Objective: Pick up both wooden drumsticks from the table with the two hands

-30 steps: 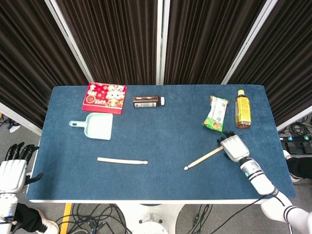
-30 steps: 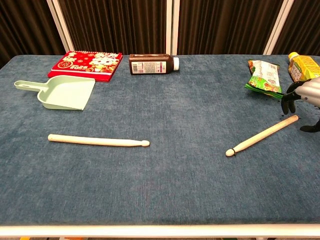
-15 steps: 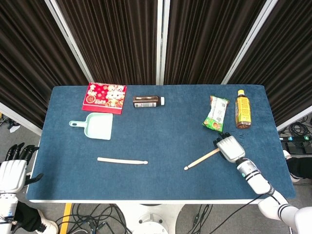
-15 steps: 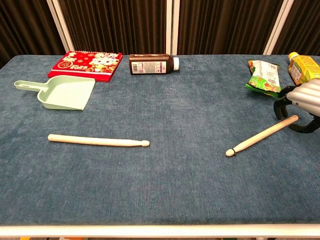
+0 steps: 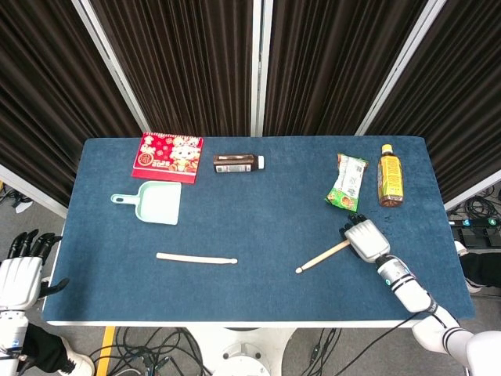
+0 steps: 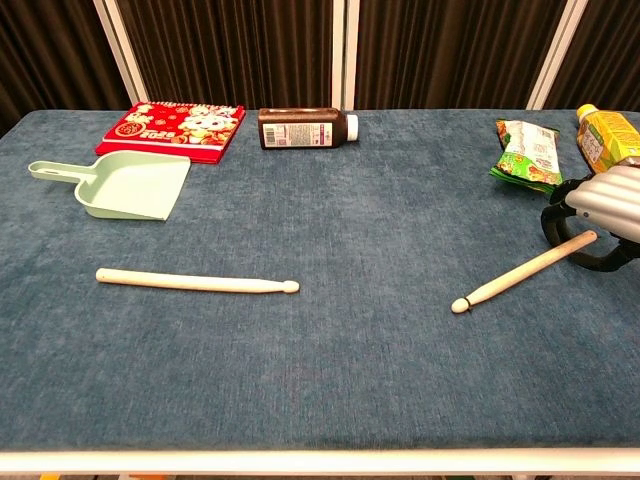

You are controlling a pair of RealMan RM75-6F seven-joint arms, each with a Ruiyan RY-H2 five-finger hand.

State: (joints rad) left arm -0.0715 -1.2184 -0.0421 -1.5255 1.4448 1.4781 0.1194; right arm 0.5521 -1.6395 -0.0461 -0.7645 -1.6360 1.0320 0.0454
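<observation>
Right hand (image 6: 608, 205): cut by the right edge of the chest view; only its dark fingers (image 6: 553, 214) and part of the silver back show.
Right drumstick (image 5: 323, 256): butt end hidden beneath that hand in the head view; contact between fingers and stick cannot be told.
Left hand (image 5: 19, 276): lower left corner of the head view, partly cut by the frame edge; outside the chest view.
Yellow bottle (image 6: 605, 137): clipped at the chest view's right edge.
Brown bottle (image 5: 236, 163): label print too small to read.

Two drumsticks (image 5: 196, 258) (image 5: 322, 257), two bottles (image 5: 238, 163) (image 5: 390, 175), one dustpan (image 5: 152, 202), one red desk calendar, one snack packet (image 5: 347, 182).
</observation>
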